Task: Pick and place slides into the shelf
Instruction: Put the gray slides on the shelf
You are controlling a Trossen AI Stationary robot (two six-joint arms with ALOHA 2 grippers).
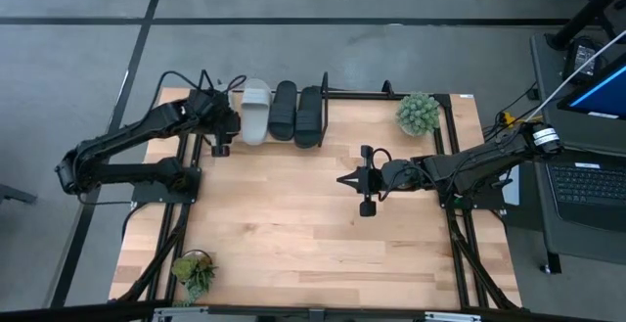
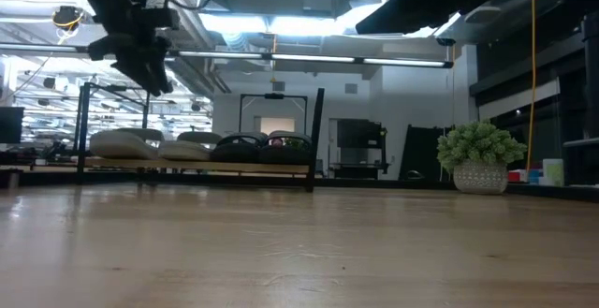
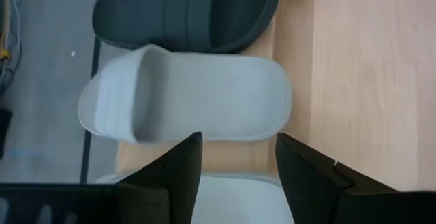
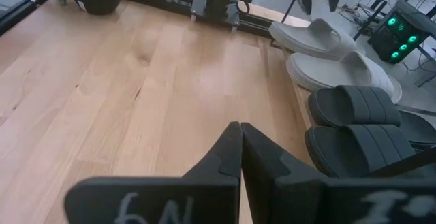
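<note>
All four slides lay on the shelf (image 1: 386, 94) at the far edge of the table (image 1: 293, 234): two pale grey slides (image 4: 320, 54) at the left end and two black slides (image 4: 361, 125) just beside them toward the centre, set side by side in a row. No slide remained on the open tabletop in any view, so the placing work appeared complete, with only withdrawal of the arms left to do; this is a judgement from the layout alone. The left gripper (image 3: 235, 176) hung above the left end of the shelf, directly over the pale grey pair, with its fingers spread apart and nothing between them; the wrist view showed one grey slide lying flat beyond the fingertips and a second partly under them. In the low view the same gripper was raised clear of the slides, not touching them. The right gripper (image 1: 354, 179) waited over the middle of the table, well apart from the shelf, its fingers pressed together and empty. Two small potted plants (image 1: 419, 113) stood at opposite corners, clear of both arms.
</note>
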